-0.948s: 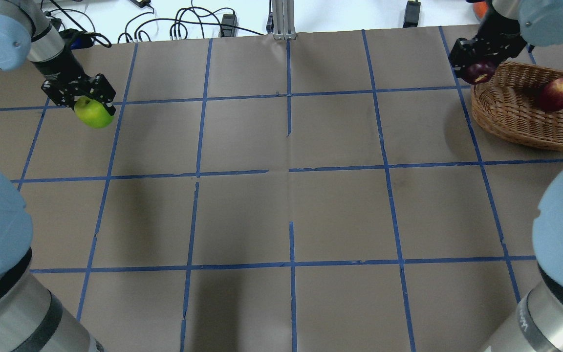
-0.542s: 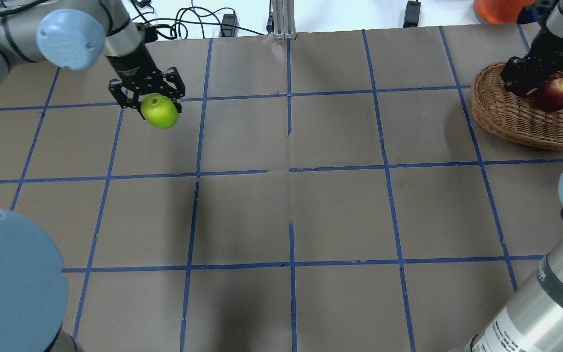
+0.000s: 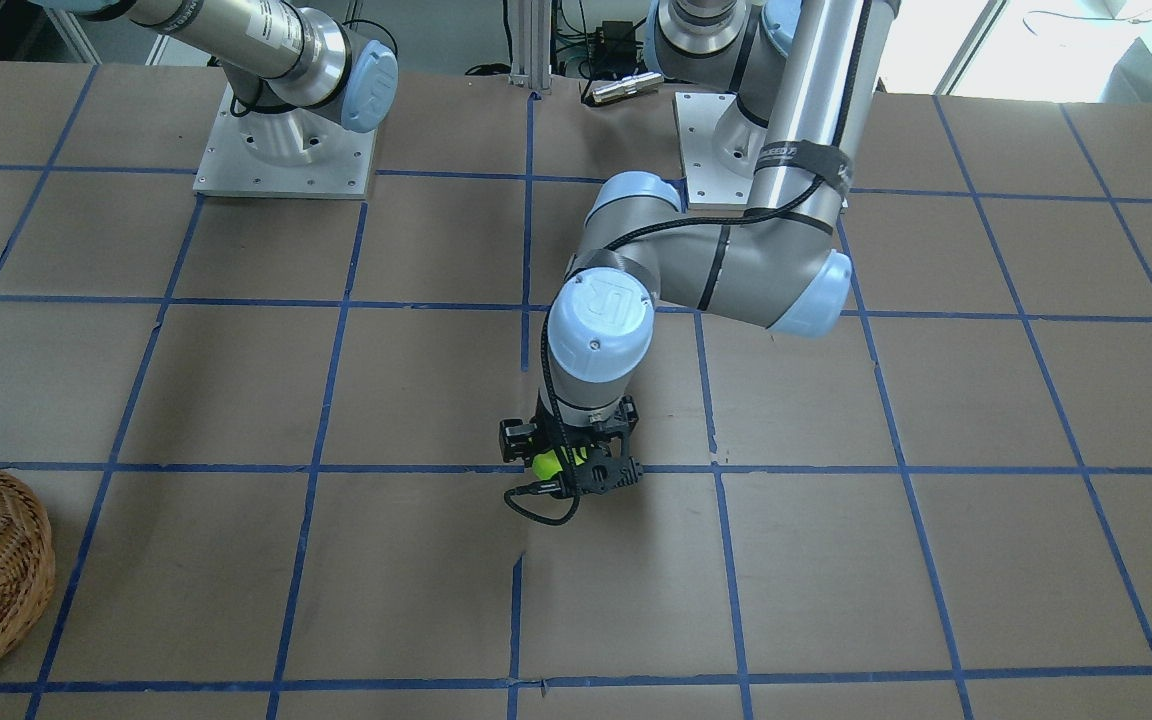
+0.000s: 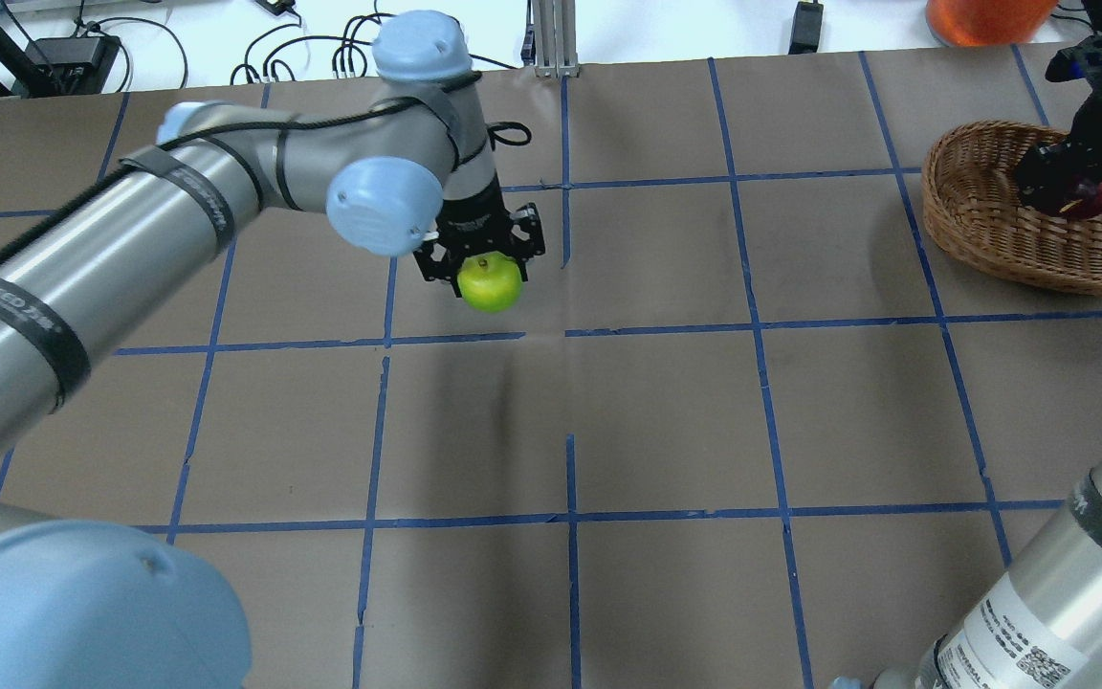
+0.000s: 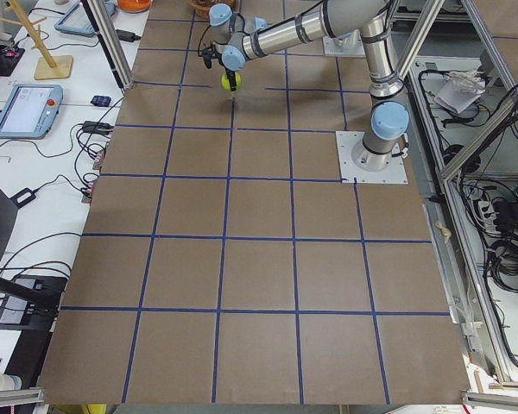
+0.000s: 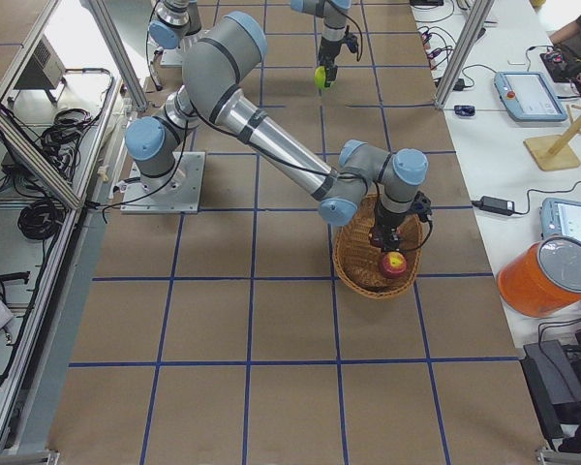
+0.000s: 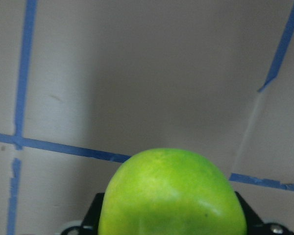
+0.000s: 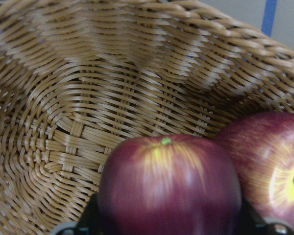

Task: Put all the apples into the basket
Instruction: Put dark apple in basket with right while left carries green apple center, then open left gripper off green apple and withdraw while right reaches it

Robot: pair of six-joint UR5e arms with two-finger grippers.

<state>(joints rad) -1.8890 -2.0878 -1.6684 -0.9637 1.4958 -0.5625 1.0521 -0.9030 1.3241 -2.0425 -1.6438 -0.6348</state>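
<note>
Two arms work over a brown paper surface (image 4: 666,421) ruled into squares by blue tape. The left arm reaches in toward the middle of the surface, and the left gripper (image 4: 486,266) points downward, its jaws pinching the green apple (image 4: 491,284) from both sides. In the left wrist view this apple (image 7: 171,196) fills the lower centre of the frame, with the taped paper beyond it. In the front-facing view only a sliver of green (image 3: 548,463) shows beneath the wrist, over a blue tape line. The green apple is well apart from the basket (image 4: 972,225), which stands at the far right corner of the surface in the overhead view. The right gripper (image 4: 1056,182) is lowered inside the basket. In the right wrist view the maroon apple (image 8: 169,191) sits between its dark jaws, which are opening to let the apple go, low against the woven basket wall (image 8: 112,98). The red apple (image 8: 269,166), with a yellowish dimple, lies in the basket touching the maroon apple on one side. The right-side view shows the red apple (image 6: 393,262) on the basket floor just under the gripper.
</note>
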